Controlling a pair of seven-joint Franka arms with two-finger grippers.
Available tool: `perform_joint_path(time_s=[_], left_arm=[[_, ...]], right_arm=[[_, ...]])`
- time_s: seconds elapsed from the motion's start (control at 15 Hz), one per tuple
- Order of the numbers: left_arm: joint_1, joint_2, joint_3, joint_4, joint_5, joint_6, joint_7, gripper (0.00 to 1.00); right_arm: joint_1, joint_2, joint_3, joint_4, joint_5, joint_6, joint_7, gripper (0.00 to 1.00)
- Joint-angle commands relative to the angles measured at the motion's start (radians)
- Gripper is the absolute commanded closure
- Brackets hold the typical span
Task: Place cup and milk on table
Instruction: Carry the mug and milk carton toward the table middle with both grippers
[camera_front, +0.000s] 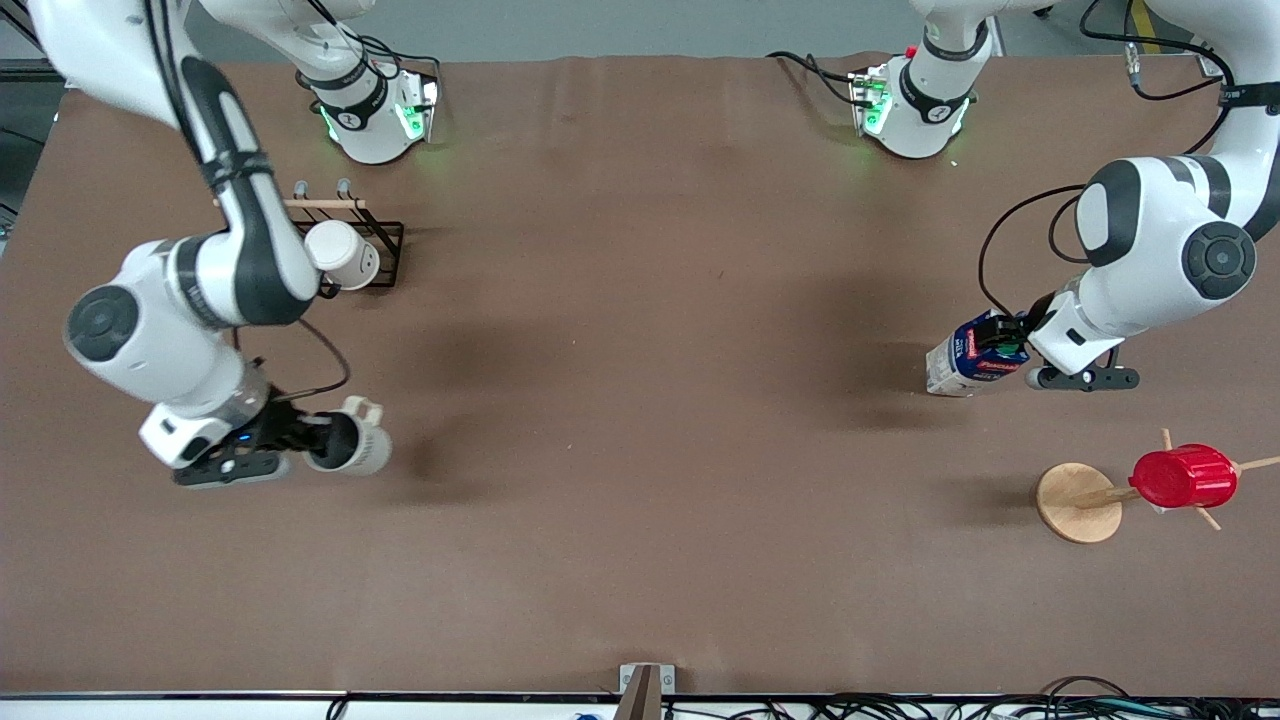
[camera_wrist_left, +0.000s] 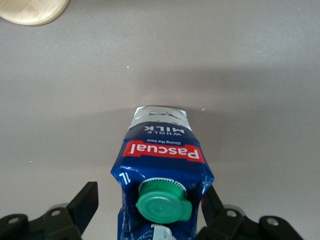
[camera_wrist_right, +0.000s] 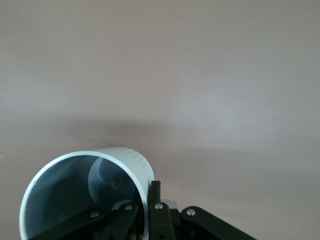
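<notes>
over the table (camera_front: 640, 500), right gripper (camera_front: 300, 440) pinches the cup's (camera_front: 350, 450) rim; left gripper (camera_front: 1025, 345), partly hidden, is closing around the milk (camera_front: 970, 360).

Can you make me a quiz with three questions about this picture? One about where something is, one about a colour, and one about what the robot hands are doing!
1. Where is the red cup?
A. On a wooden stand at the left arm's end of the table
B. In the wire rack
C. Inside the mug

2. What colour is the cap on the milk carton?
A. Yellow
B. Green
C. Black

3. What is the right end effector doing?
A. Hanging open over nothing
B. Pinching the rim of the mug
C. Holding a spoon

Answers: 1 A, the front view shows it on the wooden stand near the left arm. 2 B, the left wrist view shows a round green cap. 3 B, the right wrist view shows fingers on each side of the mug's wall.
</notes>
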Motion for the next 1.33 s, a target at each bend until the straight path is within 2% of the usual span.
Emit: perform_joint_path(time_s=[0.0, 0.13, 0.2, 0.27, 0.4, 0.6, 0.73, 1.0, 1.27], left_arm=[[0.003, -0.013, -0.005, -0.014, 0.02, 0.015, 0.007, 0.27], [0.003, -0.013, -0.005, -0.014, 0.02, 0.014, 0.006, 0.58], [0.001, -0.013, -0.005, -0.014, 0.02, 0.014, 0.004, 0.7], [0.0, -0.013, -0.007, -0.008, 0.022, 0.014, 0.001, 0.76], [0.001, -0.013, -0.025, 0.015, 0.02, 0.009, -0.008, 0.79], [0.0, -0.014, -0.076, 0.082, 0.019, -0.024, -0.014, 0.8], [-0.005, -0.007, -0.111, 0.153, 0.017, -0.064, -0.04, 0.8], [-0.017, 0.091, -0.243, 0.328, 0.019, -0.117, -0.193, 0.8], [-0.163, 0.194, -0.249, 0.446, 0.022, -0.124, -0.342, 0.8]], right_arm=[[0.03, -0.012, 0.111, -0.009, -0.074, 0.008, 0.252, 1.0], [0.061, 0.005, 0.208, 0.012, -0.197, 0.01, 0.471, 1.0], [0.062, 0.034, 0.256, 0.02, -0.255, 0.01, 0.569, 1.0], [0.065, 0.054, 0.3, 0.023, -0.298, 0.011, 0.649, 1.0], [0.073, 0.097, 0.374, 0.026, -0.367, 0.019, 0.755, 1.0], [0.117, 0.154, 0.412, 0.044, -0.441, 0.022, 0.895, 0.99], [0.156, 0.217, 0.414, 0.09, -0.493, 0.022, 0.998, 0.99], [0.21, 0.315, 0.414, 0.176, -0.587, 0.025, 1.138, 0.99], [0.239, 0.347, 0.414, 0.192, -0.602, 0.036, 1.17, 0.94]])
